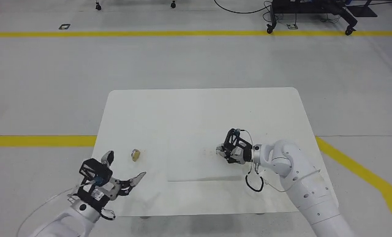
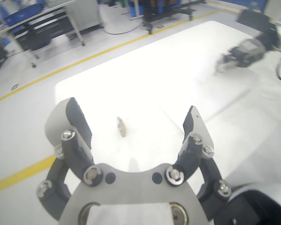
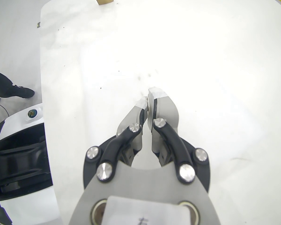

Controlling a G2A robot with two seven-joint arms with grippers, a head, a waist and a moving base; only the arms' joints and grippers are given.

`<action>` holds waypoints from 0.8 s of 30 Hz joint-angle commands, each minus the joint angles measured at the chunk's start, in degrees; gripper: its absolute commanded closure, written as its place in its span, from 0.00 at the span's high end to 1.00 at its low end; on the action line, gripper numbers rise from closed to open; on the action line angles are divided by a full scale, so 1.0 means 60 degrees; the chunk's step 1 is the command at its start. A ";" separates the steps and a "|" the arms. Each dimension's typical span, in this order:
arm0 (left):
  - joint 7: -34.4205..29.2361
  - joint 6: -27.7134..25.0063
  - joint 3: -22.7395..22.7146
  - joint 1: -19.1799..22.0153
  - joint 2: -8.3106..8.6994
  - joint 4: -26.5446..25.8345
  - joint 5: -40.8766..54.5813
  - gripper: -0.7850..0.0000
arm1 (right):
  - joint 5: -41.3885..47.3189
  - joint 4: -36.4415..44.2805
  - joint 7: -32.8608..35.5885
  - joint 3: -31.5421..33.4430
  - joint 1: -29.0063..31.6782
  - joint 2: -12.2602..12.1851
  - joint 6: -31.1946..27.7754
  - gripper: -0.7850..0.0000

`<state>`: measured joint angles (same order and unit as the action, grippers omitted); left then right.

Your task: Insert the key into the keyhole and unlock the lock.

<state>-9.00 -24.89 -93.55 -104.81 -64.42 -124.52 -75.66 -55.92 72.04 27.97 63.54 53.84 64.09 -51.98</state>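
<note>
Lock (image 1: 135, 154) sits on the table (image 1: 202, 108) right in front of the wide-open left gripper (image 1: 126, 165), and the right gripper (image 1: 220, 151), well away from the lock, is pinched closed.

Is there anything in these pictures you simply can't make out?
- Whether a key is held: the right gripper is shut and its own fingers hide the gap, right wrist view.
- Keyhole: the padlock is too small in the top view, blurred in the left wrist view.
</note>
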 commanded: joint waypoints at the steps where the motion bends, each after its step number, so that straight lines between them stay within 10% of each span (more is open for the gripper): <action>1: -0.0737 -0.0682 0.0695 0.0362 0.0020 -0.0321 -0.0397 1.00 | 0.0135 -0.0101 -0.0043 -0.0080 -0.0074 0.0017 -0.0016 0.00; 13: -0.2511 0.1065 0.5054 0.3322 -0.0430 0.1568 -0.2572 1.00 | 0.0903 -0.0699 -0.0052 -0.0445 -0.0496 0.0078 -0.0292 0.00; 24: -0.2139 0.1494 0.5060 0.3596 -0.0534 0.2419 -0.2041 1.00 | 0.2897 0.0198 -0.1862 0.0072 0.0323 -0.0269 -0.1003 0.00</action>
<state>-21.87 -14.84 -62.96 -83.24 -67.67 -110.18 -88.86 -40.97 72.14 17.64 64.35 55.08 62.92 -58.14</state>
